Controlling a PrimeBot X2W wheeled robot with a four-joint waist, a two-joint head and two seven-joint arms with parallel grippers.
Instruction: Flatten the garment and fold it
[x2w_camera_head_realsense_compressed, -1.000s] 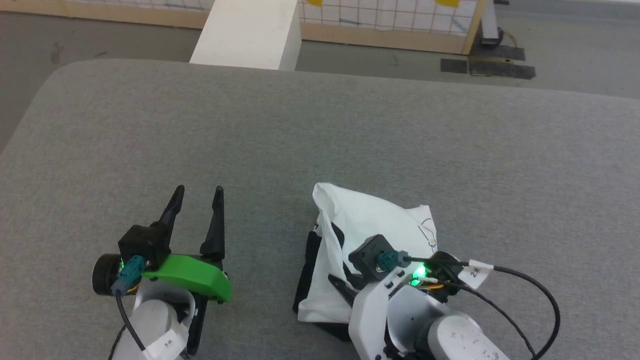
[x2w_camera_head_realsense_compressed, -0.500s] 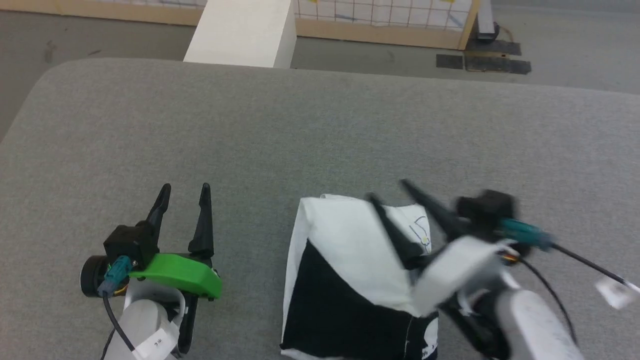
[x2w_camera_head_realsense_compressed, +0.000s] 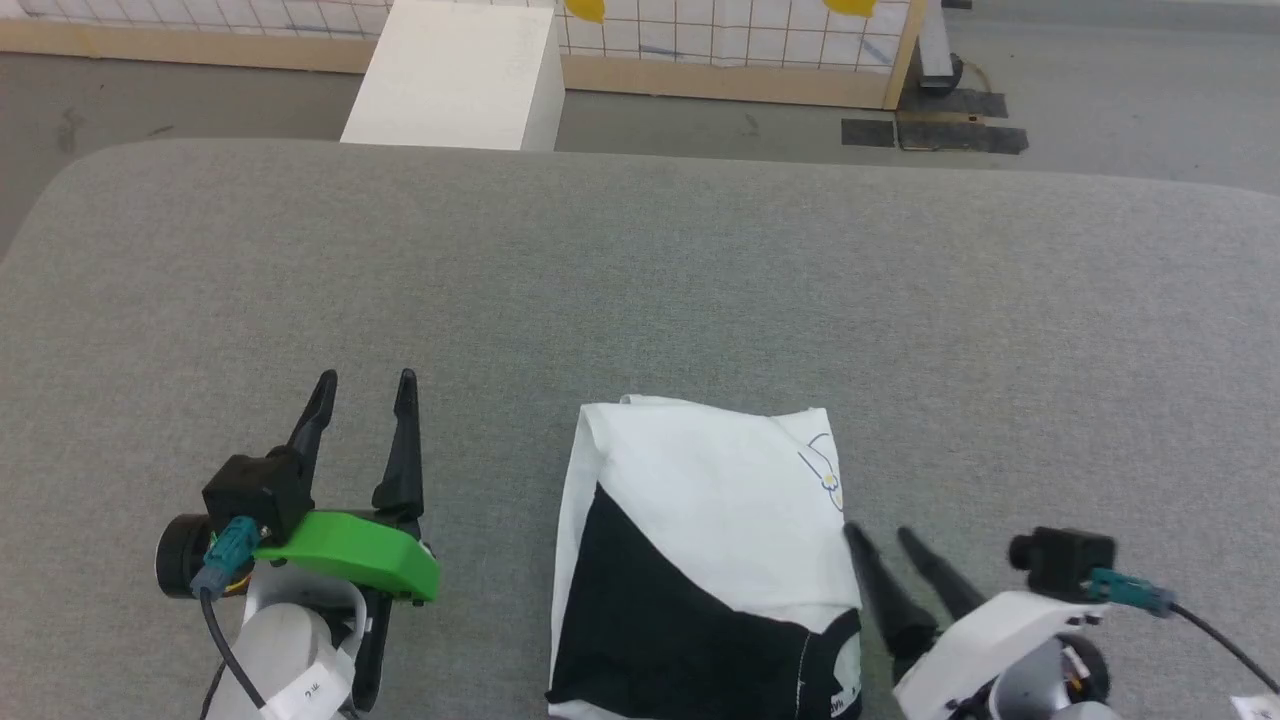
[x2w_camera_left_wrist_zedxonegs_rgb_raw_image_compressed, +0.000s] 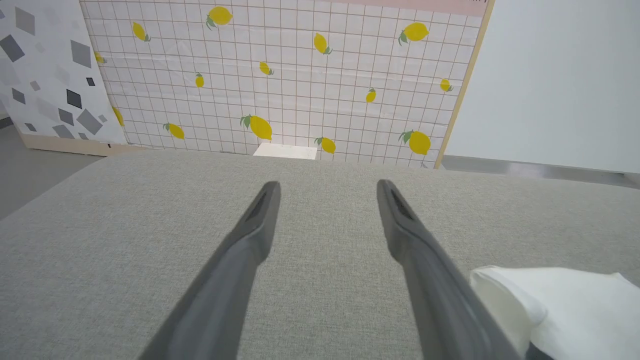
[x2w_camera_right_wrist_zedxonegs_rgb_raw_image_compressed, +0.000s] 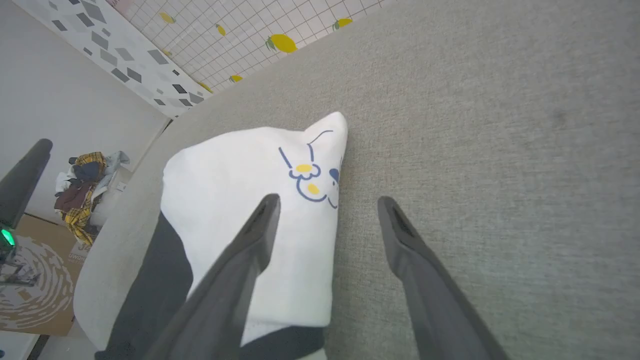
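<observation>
Grey padded table (x2w_camera_head_realsense_compressed: 640, 260) is lying under us. At its left we are holding our left gripper (x2w_camera_head_realsense_compressed: 366, 380), jaws apart and empty. To its right the garment (x2w_camera_head_realsense_compressed: 700, 480) is resting folded, and our right gripper (x2w_camera_head_realsense_compressed: 878, 535) is pointing along its right edge, jaws apart too.

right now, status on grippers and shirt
Left gripper open, empty. Right gripper open beside shirt, gripping nothing. Shirt folded, flat on grey pad. White block past far edge, out of the way.
</observation>
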